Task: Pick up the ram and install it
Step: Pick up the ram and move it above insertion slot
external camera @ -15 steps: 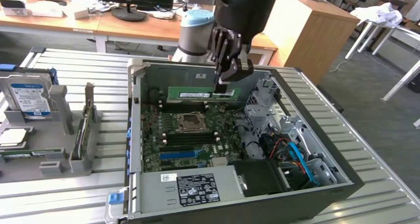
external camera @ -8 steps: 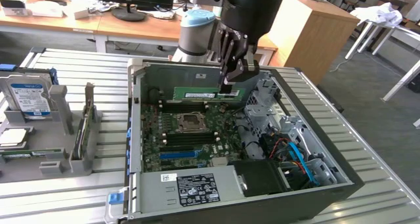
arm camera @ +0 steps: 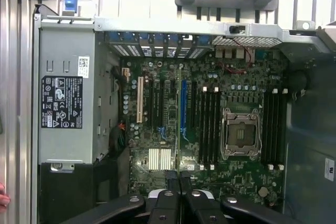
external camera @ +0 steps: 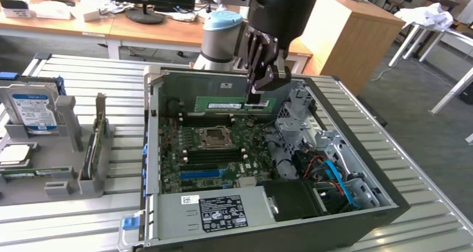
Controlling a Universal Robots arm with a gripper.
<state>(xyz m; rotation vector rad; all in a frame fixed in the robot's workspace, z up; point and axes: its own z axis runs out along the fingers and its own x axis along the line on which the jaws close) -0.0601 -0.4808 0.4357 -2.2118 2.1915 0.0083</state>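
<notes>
A pinch taken towards one end of a long thin board could have let it tilt, and a tilted stick would likely have missed its slot or jammed; the fingers point(arm camera: 167, 195) of the gripper point(external camera: 256, 99) were closed on the ram point(external camera: 230, 104) (gripped nearer its end at the exterior view's right); the ram hung roughly level above the motherboard point(external camera: 210, 171), apart from the black memory slots point(external camera: 212, 154) beside the CPU socket point(external camera: 216, 134), inside the open case point(external camera: 384, 199).
</notes>
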